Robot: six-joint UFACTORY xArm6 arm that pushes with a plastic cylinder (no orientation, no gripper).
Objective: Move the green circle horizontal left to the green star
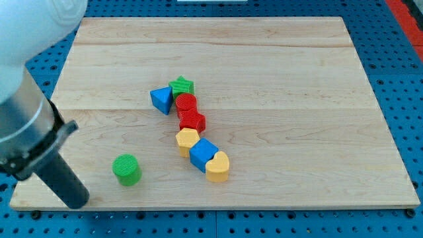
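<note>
My tip [78, 200], a bare rod holding nothing, stands near the green circle [126, 169], off its lower-left side; the green star [182, 86] lies up-right.

- Bare board separates my tip [78, 200] from the green circle [126, 169].
- A blue triangle [160, 100] sits touching the green star's [182, 86] left side.

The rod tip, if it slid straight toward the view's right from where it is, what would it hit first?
Probably nothing: the green circular block is just up and right of my tip; depth is unclear, but it would likely slip past below it.
</note>
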